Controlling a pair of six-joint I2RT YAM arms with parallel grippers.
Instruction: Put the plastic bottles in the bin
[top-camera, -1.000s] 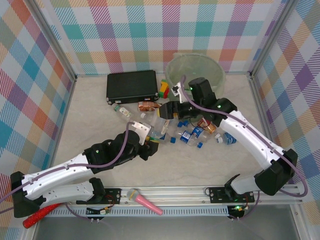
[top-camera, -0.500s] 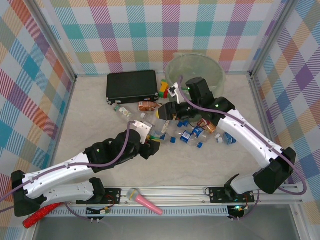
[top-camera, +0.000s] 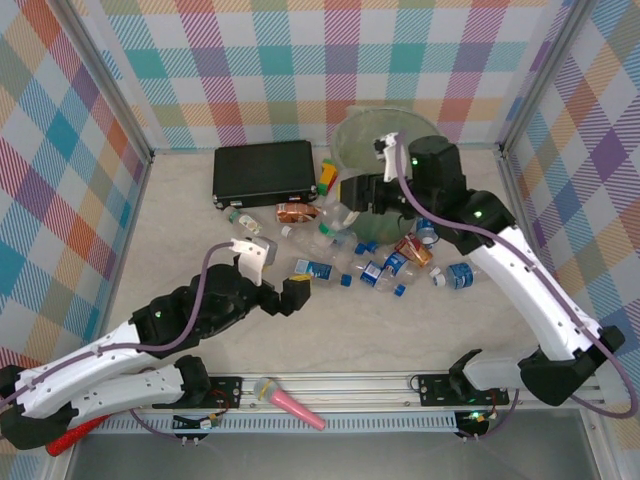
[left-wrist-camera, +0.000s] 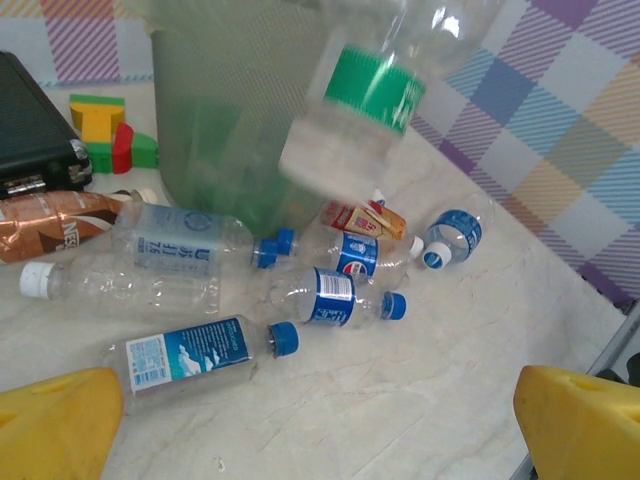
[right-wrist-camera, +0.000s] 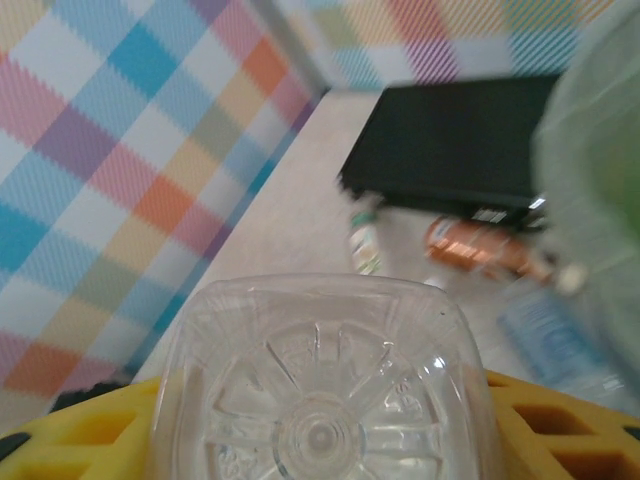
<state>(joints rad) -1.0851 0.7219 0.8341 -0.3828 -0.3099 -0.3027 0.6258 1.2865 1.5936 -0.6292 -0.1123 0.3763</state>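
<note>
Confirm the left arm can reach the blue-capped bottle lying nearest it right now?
Probably yes. The left gripper has its jaws wide open and empty, and the nearest blue-capped bottle lies flat on bare table just ahead of them, with nothing across the path.

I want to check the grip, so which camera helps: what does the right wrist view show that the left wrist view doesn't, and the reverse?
Right wrist view: the clear bottle seen base-on, clamped between the right gripper's yellow fingers, so the grip is plain. Left wrist view: the left gripper open and empty, blue-labelled bottles loose on the table, and coloured blocks. Both: the green bin, the black case, the copper-brown bottle, and the held bottle itself, side-on and blurred in the air by the bin from the left wrist.
</note>
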